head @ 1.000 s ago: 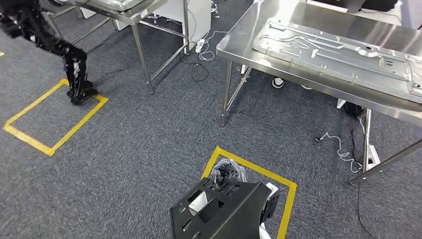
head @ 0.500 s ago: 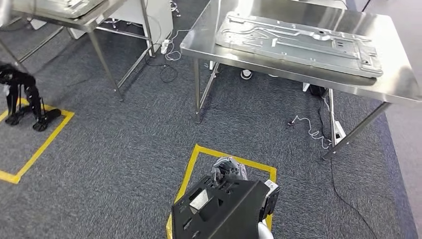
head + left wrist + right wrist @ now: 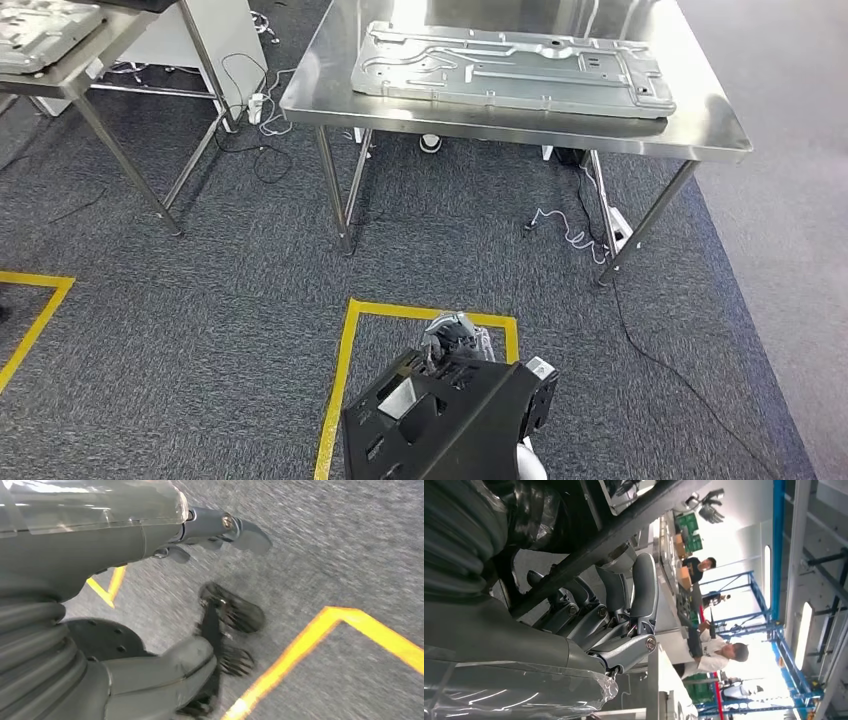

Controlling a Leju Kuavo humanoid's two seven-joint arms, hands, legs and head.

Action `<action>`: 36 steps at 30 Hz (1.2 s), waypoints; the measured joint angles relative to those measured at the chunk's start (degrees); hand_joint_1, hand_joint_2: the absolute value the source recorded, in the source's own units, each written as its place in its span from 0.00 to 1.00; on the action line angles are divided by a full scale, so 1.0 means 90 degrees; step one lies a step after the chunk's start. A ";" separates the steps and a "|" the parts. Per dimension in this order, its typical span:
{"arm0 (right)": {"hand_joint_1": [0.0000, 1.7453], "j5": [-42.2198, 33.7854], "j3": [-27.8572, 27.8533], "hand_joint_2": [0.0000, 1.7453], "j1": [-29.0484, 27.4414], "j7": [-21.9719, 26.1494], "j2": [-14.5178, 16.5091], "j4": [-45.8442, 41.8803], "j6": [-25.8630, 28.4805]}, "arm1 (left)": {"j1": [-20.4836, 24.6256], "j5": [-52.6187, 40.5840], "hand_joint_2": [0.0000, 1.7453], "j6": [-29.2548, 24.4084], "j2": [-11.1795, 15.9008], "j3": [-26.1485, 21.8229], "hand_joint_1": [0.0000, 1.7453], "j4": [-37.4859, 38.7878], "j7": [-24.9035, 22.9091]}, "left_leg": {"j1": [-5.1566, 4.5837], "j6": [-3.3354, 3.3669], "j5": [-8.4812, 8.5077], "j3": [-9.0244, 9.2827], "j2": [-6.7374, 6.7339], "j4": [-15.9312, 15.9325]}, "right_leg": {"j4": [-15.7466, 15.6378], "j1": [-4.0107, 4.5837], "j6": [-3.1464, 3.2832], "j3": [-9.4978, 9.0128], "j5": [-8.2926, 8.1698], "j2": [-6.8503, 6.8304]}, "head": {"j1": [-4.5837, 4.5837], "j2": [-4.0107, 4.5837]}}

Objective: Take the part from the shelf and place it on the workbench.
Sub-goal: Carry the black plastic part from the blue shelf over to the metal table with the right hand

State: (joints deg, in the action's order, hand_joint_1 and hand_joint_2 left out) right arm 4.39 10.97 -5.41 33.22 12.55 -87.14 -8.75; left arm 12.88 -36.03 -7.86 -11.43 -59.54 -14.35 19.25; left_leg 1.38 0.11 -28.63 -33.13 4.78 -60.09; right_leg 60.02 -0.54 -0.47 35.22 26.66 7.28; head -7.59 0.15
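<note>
The black perforated part (image 3: 440,420) sits low in the head view, close to my body, and my right hand (image 3: 456,338) grips its far edge. In the right wrist view the right hand (image 3: 616,612) has its fingers (image 3: 644,585) curled around a black bar of the part (image 3: 624,522). The steel workbench (image 3: 705,115) stands ahead across the grey carpet, with a large flat metal panel (image 3: 510,68) lying on it. My left hand (image 3: 150,545) hangs over the floor, its thumb and fingers apart around nothing.
A yellow tape square (image 3: 345,370) marks the carpet right in front of me. Cables (image 3: 575,235) trail under the workbench beside its legs. A second steel table (image 3: 70,65) stands at the far left. People (image 3: 719,652) work in the distance.
The camera has swung round: the workbench has come from the right to the centre, and the far yellow square has slid off to the left. The part stays in my right hand.
</note>
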 joint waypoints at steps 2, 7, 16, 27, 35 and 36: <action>1.00 0.0000 0.0000 1.00 -0.0012 0.0001 -0.0003 0.0001 0.0002 | 0.0014 0.0001 1.00 -0.0001 -0.0010 0.0007 0.00 -0.0003 0.0000 | 0.0013 0.0084 0.0033 0.0030 -0.0146 0.0048 | 0.0006 -0.0009 -0.0072 0.0029 -0.0002 0.0025 | -0.0001 0.0000; 1.00 0.0002 0.0000 1.00 0.0026 -0.0001 -0.0011 0.0013 0.0002 | 0.0010 0.0016 1.00 -0.0002 -0.0009 0.0015 0.00 -0.0013 -0.0012 | 0.0007 0.0216 0.0049 0.0116 -0.0596 0.0159 | 0.1443 -0.0025 -0.0196 0.0765 0.0645 -0.0725 | -0.0041 0.0000; 1.00 0.0093 0.0038 1.00 0.0054 -0.0060 -0.0005 0.0022 0.0008 | 0.0000 0.0067 1.00 0.0013 -0.0041 0.0019 0.00 -0.0013 -0.0038 | -0.0055 0.0028 -0.0124 0.0326 -0.1233 0.0199 | -0.0121 0.0119 0.0013 -0.0009 -0.0097 -0.1194 | -0.0038 0.0000; 1.00 0.1226 0.0579 1.00 0.0100 -0.0106 0.0021 0.0108 0.0967 | -0.0078 0.0120 1.00 0.0123 0.0010 0.0064 0.00 -0.0013 -0.0265 | -0.0032 -0.0073 -0.0028 -0.0282 -0.0555 -0.0540 | -0.0140 0.0047 0.0149 -0.0284 0.0095 -0.0576 | -0.0023 0.0000; 1.00 0.1550 0.0893 1.00 0.0326 -0.0187 -0.0063 0.0128 0.1549 | -0.0077 0.0137 1.00 0.0134 0.0016 0.0217 0.00 -0.0013 -0.0364 | -0.0015 0.0222 0.0051 0.0104 -0.0533 0.0104 | 0.0566 0.0048 -0.0118 -0.0002 0.0416 -0.0701 | -0.0028 0.0000; 1.00 0.1593 0.0938 1.00 0.0371 -0.0214 -0.0069 0.0129 0.1610 | -0.0077 0.0138 1.00 0.0134 0.0017 0.0234 0.00 -0.0013 -0.0375 | -0.0016 0.0238 0.0025 0.0131 -0.0540 0.0108 | 0.0948 0.0036 -0.0148 0.0230 0.0567 -0.0737 | -0.0028 0.0000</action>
State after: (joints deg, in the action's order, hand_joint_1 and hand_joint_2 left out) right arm 18.73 19.42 -2.07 31.29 11.92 -85.97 5.74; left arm 12.18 -34.79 -6.66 -11.28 -57.43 -14.47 15.87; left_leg 1.24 2.25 -28.40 -31.95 -0.08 -59.12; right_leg 68.55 -0.22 -1.80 37.29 31.76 0.65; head -7.84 0.15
